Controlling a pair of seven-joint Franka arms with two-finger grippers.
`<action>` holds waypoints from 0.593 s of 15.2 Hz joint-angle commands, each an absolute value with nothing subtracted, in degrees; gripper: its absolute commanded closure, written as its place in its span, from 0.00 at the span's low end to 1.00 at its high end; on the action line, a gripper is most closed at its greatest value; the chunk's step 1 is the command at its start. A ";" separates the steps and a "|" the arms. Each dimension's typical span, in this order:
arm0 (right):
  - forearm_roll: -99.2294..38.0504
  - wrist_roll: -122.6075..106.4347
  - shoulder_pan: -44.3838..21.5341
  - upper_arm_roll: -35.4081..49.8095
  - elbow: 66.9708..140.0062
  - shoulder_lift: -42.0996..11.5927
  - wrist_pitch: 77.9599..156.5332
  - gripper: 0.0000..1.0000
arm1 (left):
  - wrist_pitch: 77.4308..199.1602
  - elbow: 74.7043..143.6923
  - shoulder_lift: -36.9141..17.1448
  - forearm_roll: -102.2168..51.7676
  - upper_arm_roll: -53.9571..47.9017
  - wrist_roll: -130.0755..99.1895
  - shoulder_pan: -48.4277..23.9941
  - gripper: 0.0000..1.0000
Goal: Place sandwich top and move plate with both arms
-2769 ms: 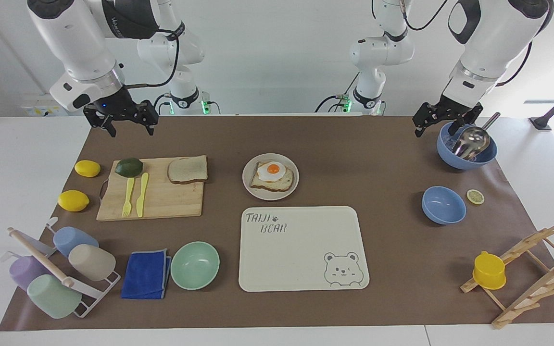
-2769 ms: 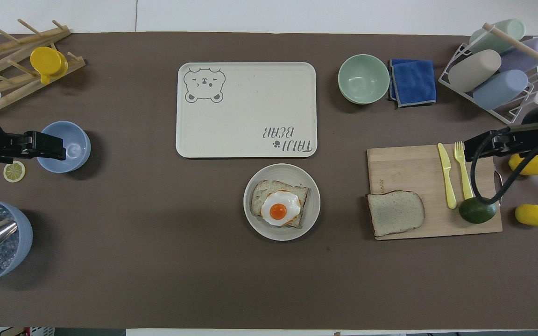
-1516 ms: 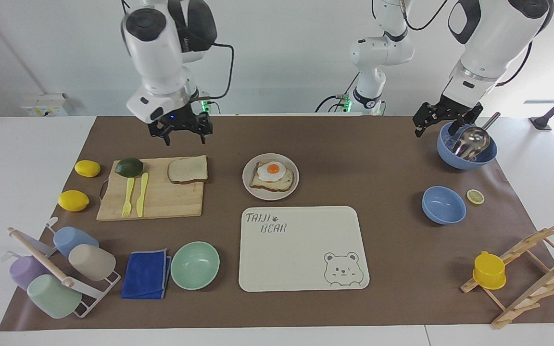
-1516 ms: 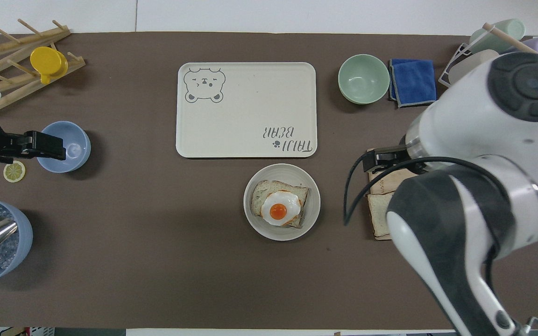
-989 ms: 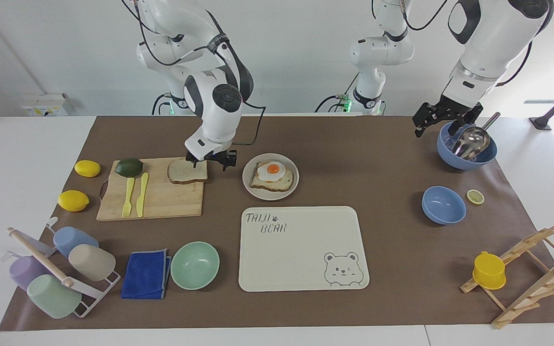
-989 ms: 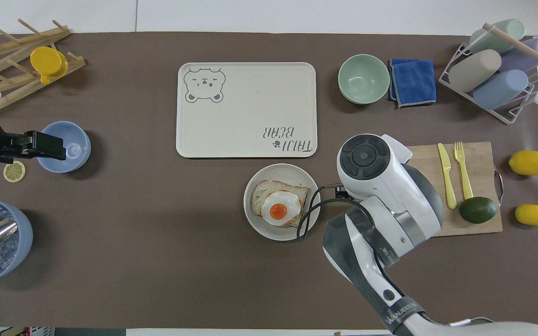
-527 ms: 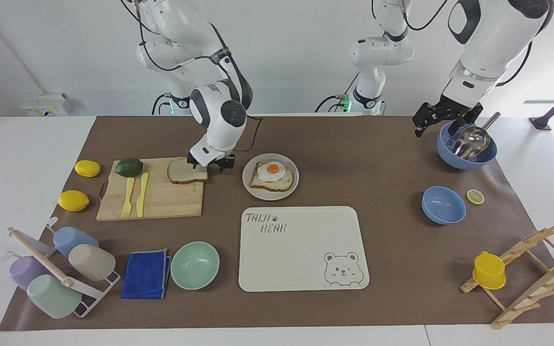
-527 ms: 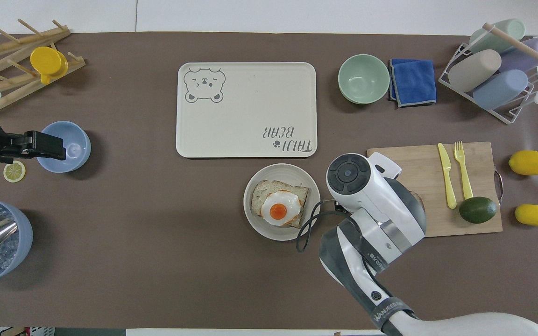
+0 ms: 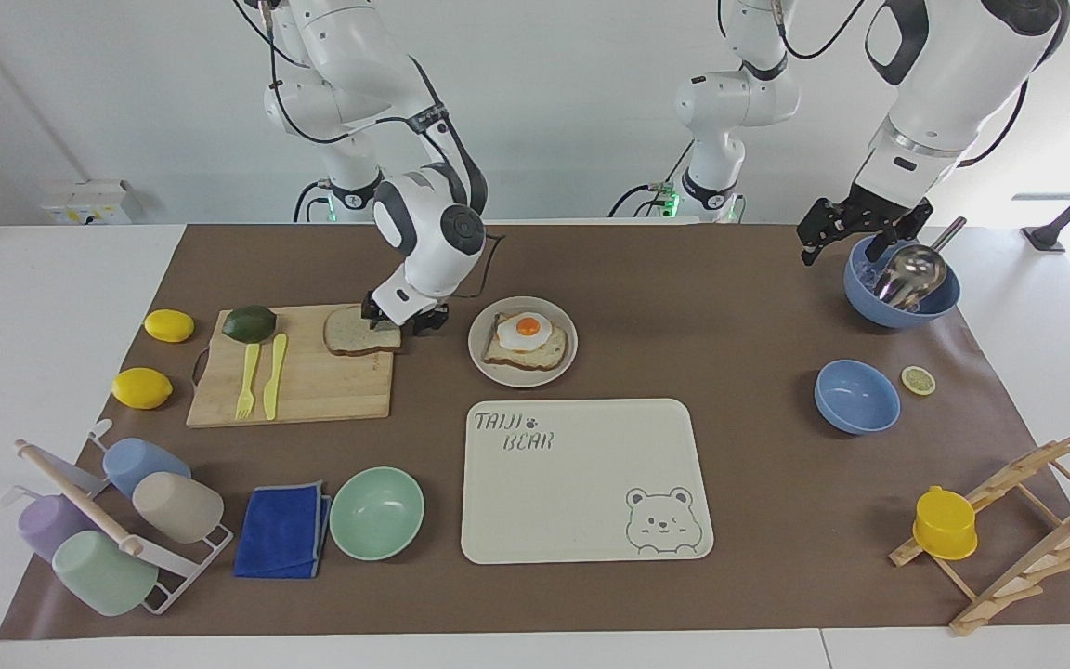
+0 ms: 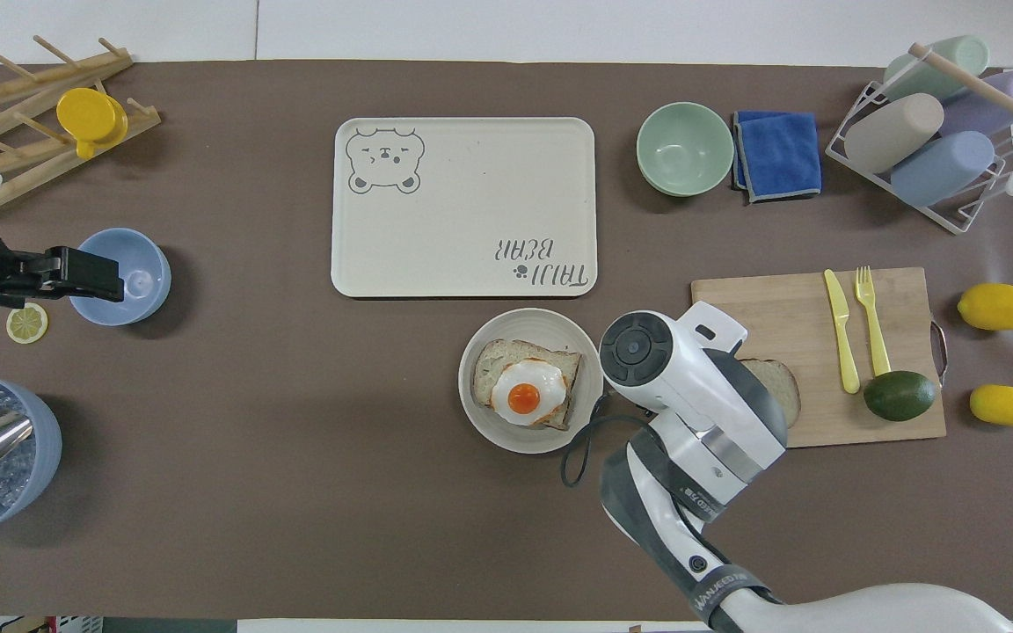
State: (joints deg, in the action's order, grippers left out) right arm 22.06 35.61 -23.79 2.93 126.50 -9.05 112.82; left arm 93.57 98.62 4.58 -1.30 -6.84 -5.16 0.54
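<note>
While a moment ago the right gripper (image 9: 405, 322) hung high over the cutting board, it has since swung in and dropped to the corner of the sandwich top (image 9: 358, 332) that faces the plate (image 9: 480, 357), which suggests the pick-up of the bread is only now starting and nothing of the task is finished. The slice lies flat, unmoved, on the cutting board (image 9: 312, 390), at the board's end toward the plate; the plate itself sits nearer to the robots than the tray (image 9: 581, 502), with the egg toast (image 9: 526, 341) on it. The right arm reaches down from its base with the wrist tipped steeply, the gripper at the slice's edge; whether its fingers are spread or have closed on the crust I cannot tell, since the overhead view hides them under the arm's own body. The left gripper (image 9: 855, 232) waits above the rim of the small blue bowl, fingers spread, holding nothing
</note>
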 commanded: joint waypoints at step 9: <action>24.61 37.18 -24.26 2.81 128.50 -8.35 112.94 0.81 | 93.08 99.76 6.06 -0.09 -7.21 -5.62 0.97 0.00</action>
